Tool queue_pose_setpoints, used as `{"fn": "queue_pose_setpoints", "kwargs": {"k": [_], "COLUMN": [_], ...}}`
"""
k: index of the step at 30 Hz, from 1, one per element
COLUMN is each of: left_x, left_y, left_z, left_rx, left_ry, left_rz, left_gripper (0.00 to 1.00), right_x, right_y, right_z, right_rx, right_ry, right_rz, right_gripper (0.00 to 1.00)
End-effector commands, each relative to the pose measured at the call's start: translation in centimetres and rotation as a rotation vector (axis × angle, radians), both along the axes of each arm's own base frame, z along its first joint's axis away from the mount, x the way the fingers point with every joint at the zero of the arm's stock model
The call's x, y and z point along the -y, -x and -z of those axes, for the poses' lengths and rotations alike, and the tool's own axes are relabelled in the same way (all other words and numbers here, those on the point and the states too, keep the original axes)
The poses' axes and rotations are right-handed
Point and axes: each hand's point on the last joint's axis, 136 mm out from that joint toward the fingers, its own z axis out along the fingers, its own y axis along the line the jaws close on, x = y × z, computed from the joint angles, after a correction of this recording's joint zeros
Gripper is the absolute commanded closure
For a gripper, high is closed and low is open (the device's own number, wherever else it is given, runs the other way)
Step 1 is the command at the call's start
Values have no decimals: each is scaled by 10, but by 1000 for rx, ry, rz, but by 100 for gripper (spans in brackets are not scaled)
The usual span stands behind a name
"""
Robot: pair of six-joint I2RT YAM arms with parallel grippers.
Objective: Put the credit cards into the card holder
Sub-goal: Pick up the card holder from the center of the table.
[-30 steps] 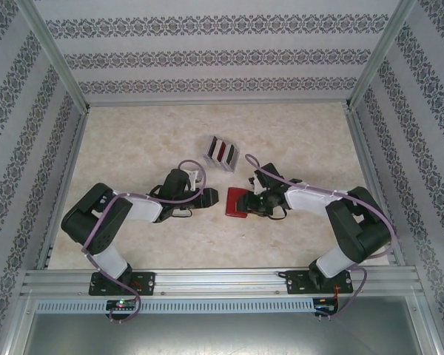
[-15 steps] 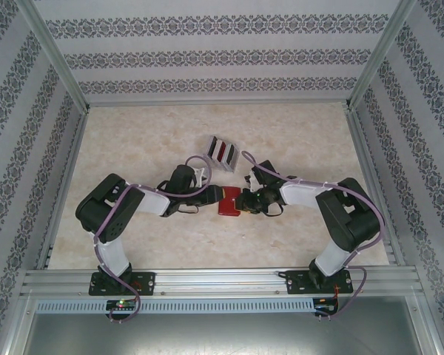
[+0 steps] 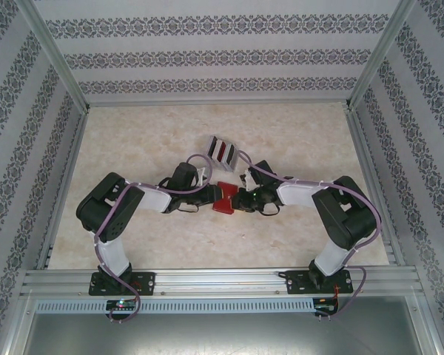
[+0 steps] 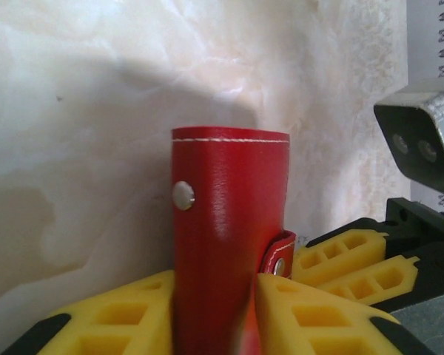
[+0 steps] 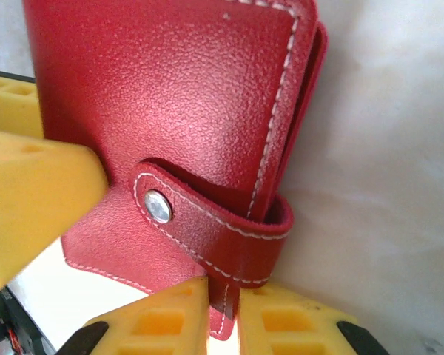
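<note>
Fingers of the left gripper (image 4: 213, 290) clamp the red card holder (image 4: 229, 214) by its two faces. The right gripper (image 5: 223, 297) has its fingers around its edge beside the snap tab (image 5: 207, 218) from the opposite side. The folded holder sits mid-table (image 3: 133, 140). Several credit cards (image 3: 223, 151) stand side by side in a rack just beyond it, untouched.

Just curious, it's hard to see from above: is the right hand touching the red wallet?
Touching. The right wrist view shows the right hand with the edge of the red wallet between its yellow fingers.
</note>
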Motion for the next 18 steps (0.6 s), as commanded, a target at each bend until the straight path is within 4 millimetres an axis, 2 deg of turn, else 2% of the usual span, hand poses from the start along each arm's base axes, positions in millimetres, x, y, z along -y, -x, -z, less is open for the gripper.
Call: {"fn": "queue_pose_setpoints", "kwargs": {"k": [1,3,5,7,13,18], "left_x": [-5,-3,-2,-4,-13,-16], "left_y": [18,17,17,15,13,13], "left_z": [12,10,4,0,-24,-33], "left_rx": [-63,-62,-41,-18,74,108], "left_ry": [-80,-71,-48,-54,-64,-69], "left_rz": [31,38,36,26,0,-3], "left_gripper": [66,72,82,86,79,72], "right_x": [-13,-14,-14,-12,11,8], "right_y": [-9,-11,-14,-14,-14,-17], "right_z": [-6,-7,-5,-6,-5,-17], "right_rx": [65,74,70,80,181,263], "right_ry": [-51,-58,-55,-43,117,133], "right_rz": [-32,-34,-34,-18,-13,10], "right_gripper": [84,84,85,79,69,61]}}
